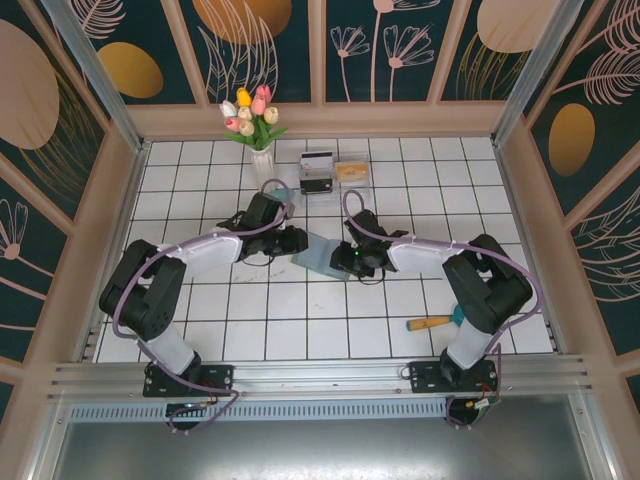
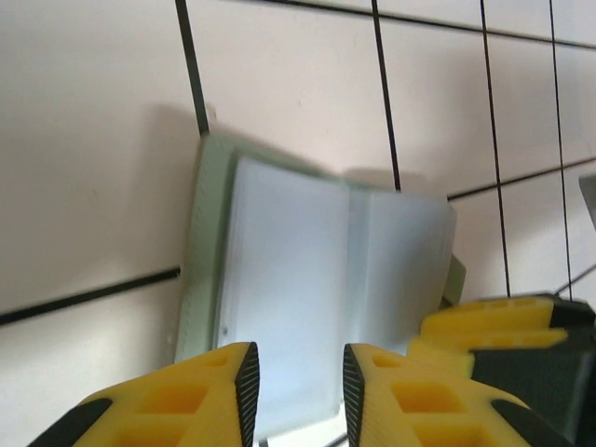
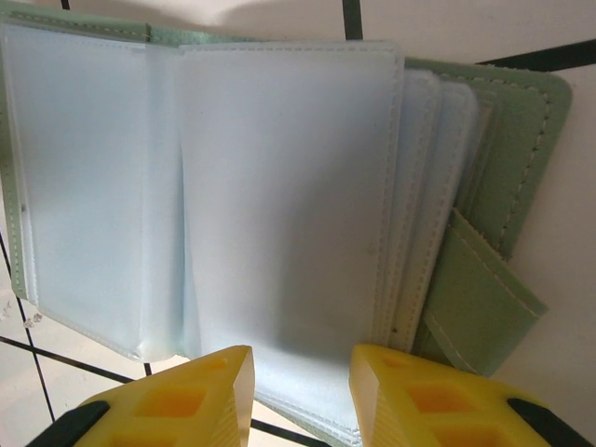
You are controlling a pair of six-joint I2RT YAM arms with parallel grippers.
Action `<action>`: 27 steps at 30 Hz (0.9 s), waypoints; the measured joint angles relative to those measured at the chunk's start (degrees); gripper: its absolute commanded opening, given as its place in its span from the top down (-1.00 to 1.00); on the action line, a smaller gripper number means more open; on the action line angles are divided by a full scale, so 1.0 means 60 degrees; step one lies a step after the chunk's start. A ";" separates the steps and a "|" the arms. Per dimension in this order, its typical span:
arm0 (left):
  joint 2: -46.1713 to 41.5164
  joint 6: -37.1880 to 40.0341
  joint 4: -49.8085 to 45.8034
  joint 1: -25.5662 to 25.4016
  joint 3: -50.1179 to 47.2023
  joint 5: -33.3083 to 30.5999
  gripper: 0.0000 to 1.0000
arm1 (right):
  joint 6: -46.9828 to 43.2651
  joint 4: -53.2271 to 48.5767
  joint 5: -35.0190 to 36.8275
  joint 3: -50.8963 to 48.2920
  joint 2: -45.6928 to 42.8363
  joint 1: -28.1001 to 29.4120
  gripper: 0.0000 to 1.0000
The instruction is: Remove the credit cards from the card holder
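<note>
Card holder (image 1: 320,256), vase (image 1: 262,160), clear box (image 1: 336,176) behind

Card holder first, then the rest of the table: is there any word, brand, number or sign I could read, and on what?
No text can be read anywhere.
Card holder: the frosted sleeves and green cover show no print.
Clear box at the back: the dark striped item inside may carry marks, but it is too small to read.
Wall panels: painted flowers and leaves, no lettering.
</note>
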 measured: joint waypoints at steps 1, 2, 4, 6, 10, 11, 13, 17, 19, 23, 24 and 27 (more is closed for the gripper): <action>0.0117 0.0004 -0.0004 0.0000 0.0091 -0.0135 0.40 | -0.0011 0.0000 0.0000 0.0000 0.0004 0.0000 0.28; 0.0229 0.0004 -0.0004 0.0000 0.0131 -0.0237 0.40 | -0.0033 -0.0007 0.0000 0.0000 0.0011 0.0000 0.28; 0.0444 0.0000 -0.0066 0.0000 0.0138 -0.0361 0.38 | -0.0040 -0.0015 0.0000 0.0004 0.0011 0.0000 0.28; 0.0630 0.0000 -0.0178 0.0000 0.0160 -0.0364 0.36 | -0.0040 -0.0022 0.0000 0.0007 0.0015 -0.0004 0.28; 0.0984 -0.0007 -0.0255 0.0000 0.0321 -0.0313 0.34 | -0.0051 -0.0022 -0.0004 0.0011 0.0022 -0.0007 0.29; 0.1038 -0.0025 -0.0251 0.0000 0.0342 -0.0266 0.34 | -0.0066 -0.0022 -0.0007 0.0011 0.0029 -0.0007 0.29; 0.1180 -0.0076 -0.0229 0.0000 0.0364 0.0022 0.41 | -0.0069 -0.0025 -0.0025 0.0015 0.0036 -0.0007 0.29; 0.1388 -0.0208 -0.0084 0.0015 0.0361 0.0801 0.61 | -0.0073 -0.0025 -0.0040 0.0015 0.0036 -0.0018 0.29; 0.1388 -0.0291 0.0102 0.0018 0.0357 0.1231 0.80 | -0.0073 -0.0025 -0.0044 0.0015 0.0040 -0.0022 0.29; 0.1359 -0.0463 0.0535 0.0015 0.0357 0.2047 1.00 | -0.0073 -0.0025 -0.0080 0.0015 0.0040 -0.0036 0.30; 0.1351 -0.0514 0.0652 0.0015 0.0357 0.2215 1.00 | -0.0073 -0.0025 -0.0109 0.0015 0.0040 -0.0044 0.30; 0.1297 -0.0619 0.1024 0.0015 0.0237 0.2626 1.00 | -0.0073 -0.0025 -0.0138 0.0015 0.0040 -0.0062 0.30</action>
